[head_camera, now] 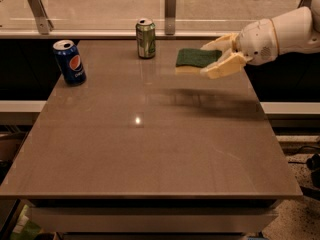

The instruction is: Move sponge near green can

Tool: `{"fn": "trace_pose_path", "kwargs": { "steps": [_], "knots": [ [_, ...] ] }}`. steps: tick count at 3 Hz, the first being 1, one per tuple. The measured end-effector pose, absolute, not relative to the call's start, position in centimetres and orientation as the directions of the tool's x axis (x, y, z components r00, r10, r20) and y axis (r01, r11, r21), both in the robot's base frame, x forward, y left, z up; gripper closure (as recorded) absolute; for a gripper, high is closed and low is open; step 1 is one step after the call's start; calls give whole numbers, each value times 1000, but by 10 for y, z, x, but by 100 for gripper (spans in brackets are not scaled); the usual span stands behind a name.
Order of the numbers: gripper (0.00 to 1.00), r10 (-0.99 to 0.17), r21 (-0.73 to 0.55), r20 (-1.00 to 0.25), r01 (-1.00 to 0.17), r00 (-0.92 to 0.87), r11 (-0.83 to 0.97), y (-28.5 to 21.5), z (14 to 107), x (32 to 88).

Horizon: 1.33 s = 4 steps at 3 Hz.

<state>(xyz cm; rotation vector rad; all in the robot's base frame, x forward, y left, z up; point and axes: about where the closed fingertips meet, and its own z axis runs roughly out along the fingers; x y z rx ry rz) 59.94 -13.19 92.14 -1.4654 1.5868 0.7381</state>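
The green can [145,38] stands upright at the back middle of the table. My gripper [212,60] comes in from the right and is shut on the sponge [194,59], dark green on top with pale yellow foam below. It holds the sponge level above the table, a little to the right of the green can, not touching it. The sponge's shadow lies on the tabletop below.
A blue Pepsi can [70,62] stands upright at the back left. The brown table [150,149] has a front edge near me and side edges left and right. A glass rail with metal posts [170,5] runs behind the table.
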Motion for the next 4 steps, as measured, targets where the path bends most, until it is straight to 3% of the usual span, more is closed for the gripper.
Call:
{"fn": "trace_pose_path", "kwargs": {
  "steps": [4],
  "knots": [
    [100,-535,-173,-843,-909,-62,378,-118,918,672]
  ]
}}
